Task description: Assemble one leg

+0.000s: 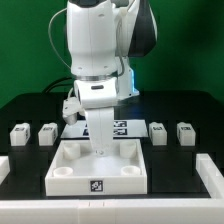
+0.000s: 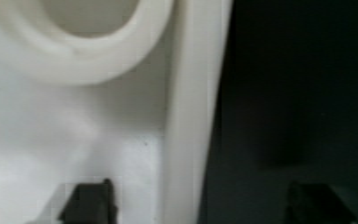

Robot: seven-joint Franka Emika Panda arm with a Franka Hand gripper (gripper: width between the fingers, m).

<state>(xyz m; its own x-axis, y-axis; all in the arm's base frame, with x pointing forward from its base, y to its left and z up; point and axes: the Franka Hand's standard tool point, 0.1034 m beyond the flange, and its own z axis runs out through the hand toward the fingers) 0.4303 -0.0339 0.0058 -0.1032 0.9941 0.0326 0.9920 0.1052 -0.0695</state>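
Note:
Several legs, small white blocks with marker tags, stand in a row on the black table: two on the exterior view's left (image 1: 18, 132) (image 1: 46, 131) and two on its right (image 1: 157, 130) (image 1: 184, 131). My gripper (image 1: 103, 146) is low over the far edge of the large white tray piece (image 1: 70, 175) with round corner sockets. In the wrist view the gripper (image 2: 204, 200) is open. Its dark fingertips (image 2: 91, 200) stand apart on either side of the tray's rim wall (image 2: 194, 110), not touching it. A round socket (image 2: 87, 30) shows beside the rim. No leg is held.
The marker board (image 1: 122, 126) lies behind the tray, partly hidden by the arm. White blocks sit at the table's front left (image 1: 3, 165) and front right (image 1: 210, 175). A cable hangs from the wrist on the exterior view's left.

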